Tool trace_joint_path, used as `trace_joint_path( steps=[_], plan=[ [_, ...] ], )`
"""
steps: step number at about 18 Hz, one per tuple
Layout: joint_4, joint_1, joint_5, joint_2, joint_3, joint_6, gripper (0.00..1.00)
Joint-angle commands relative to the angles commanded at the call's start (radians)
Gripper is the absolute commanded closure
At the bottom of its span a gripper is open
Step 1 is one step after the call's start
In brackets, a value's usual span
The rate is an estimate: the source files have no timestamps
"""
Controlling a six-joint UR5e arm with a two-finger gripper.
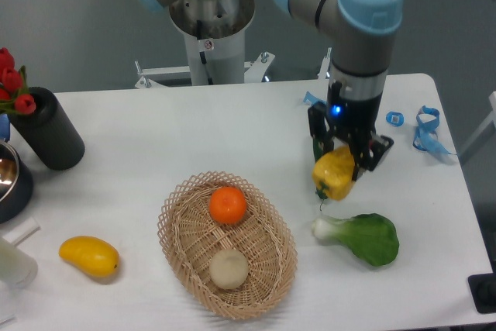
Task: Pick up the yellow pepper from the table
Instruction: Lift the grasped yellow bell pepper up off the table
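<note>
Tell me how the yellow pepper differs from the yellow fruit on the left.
The pepper is blocky and lobed; the fruit is a smooth oval. The pepper hangs in the gripper above the table; the fruit lies on it, untouched. Both are yellow and similar in size.

The steel bowl (9,180) and red tulips (11,83) (far left) are cut off by the edge.

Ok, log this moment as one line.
hand: shut on yellow pepper | pepper: lifted clear of table | bok choy: on table, below it
</note>
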Motion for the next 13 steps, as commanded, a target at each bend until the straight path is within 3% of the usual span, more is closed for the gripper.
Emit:
trace_joint_path(
  steps=[13],
  plan=[
    [0.0,0.011,-0.029,0.008,0.008,-0.011,0.57]
  ],
)
